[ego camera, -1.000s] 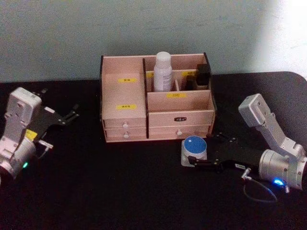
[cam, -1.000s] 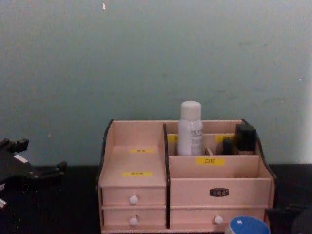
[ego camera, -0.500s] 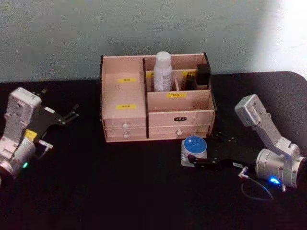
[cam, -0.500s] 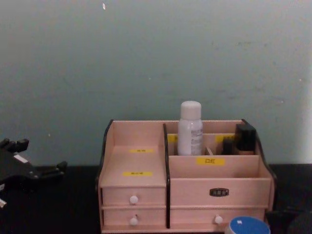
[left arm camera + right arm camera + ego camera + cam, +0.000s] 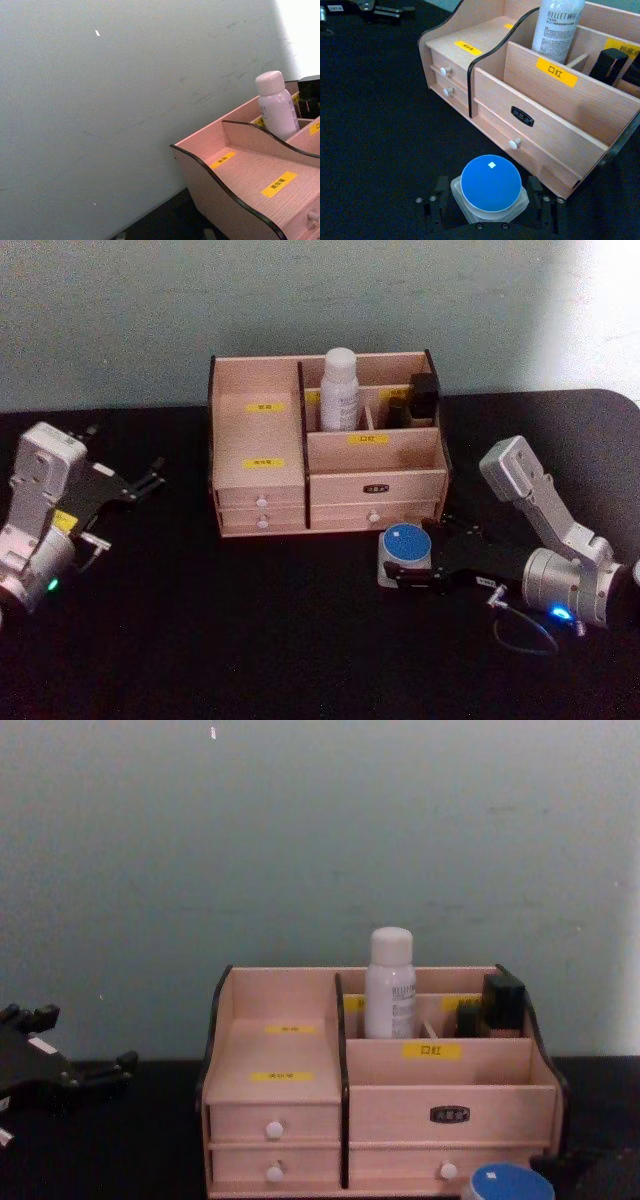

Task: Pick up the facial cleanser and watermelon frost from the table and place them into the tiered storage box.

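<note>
The watermelon frost [image 5: 406,548] is seen on the black tabletop [image 5: 250,620], right of centre in the head view, just in front of the tiered storage box [image 5: 258,440]. It is straddled by the right gripper [image 5: 415,562], jaws spread to either side; contact cannot be judged. The facial cleanser [image 5: 339,390] is stood upright in a rear compartment. The left gripper [image 5: 150,477] is held at far left, jaws apart, empty.

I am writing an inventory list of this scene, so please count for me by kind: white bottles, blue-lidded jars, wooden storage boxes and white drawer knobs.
White bottles: 1, the facial cleanser
Blue-lidded jars: 1, the watermelon frost
Wooden storage boxes: 1, the tiered storage box
White drawer knobs: 3
Total: 6
</note>
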Tool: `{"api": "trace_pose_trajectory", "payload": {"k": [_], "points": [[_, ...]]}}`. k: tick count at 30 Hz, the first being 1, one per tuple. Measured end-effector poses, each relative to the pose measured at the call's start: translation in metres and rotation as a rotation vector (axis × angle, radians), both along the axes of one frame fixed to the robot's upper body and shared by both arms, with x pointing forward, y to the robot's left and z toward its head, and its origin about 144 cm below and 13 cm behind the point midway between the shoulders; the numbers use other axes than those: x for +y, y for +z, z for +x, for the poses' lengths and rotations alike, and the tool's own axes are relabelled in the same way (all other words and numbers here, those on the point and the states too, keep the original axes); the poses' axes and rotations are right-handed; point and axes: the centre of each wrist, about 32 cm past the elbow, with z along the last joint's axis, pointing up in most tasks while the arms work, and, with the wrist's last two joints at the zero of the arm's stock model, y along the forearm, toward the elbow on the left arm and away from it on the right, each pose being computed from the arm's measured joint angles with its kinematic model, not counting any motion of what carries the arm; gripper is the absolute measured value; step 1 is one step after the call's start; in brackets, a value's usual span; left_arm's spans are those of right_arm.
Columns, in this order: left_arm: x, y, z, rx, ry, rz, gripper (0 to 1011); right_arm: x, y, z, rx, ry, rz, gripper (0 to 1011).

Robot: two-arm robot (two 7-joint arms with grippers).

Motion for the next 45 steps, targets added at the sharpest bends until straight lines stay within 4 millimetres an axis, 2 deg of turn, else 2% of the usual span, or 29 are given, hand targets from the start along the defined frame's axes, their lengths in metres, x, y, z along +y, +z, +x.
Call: {"api": "trace_pose_trajectory", "payload": {"k": [18,26,28,29,45], "points": [[0.0,0.0,0.0,0.0,0.0,0.0,1001,0.0011,-0.0027,0.0027,0.009,-0.011,-0.001,995],[0.0,0.0,0.0,0.0,0.0,0.0,1001,0.0008,-0.0027,0.0027,0.009,-0.011,-0.001,835],[0.0,0.0,0.0,0.0,0.0,0.0,1001,0.0008,-0.0026,0.0026,0.009,-0.011,-0.001,786],[0.0,0.0,0.0,0.0,0.0,0.0,1001,0.0008,-0.0026,0.0026,0.009,-0.011,-0.001,729],[0.0,0.0,0.0,0.0,0.0,0.0,1001,-0.0018,0.0031,0.0001,0.005,0.007,0.024,711]]}}
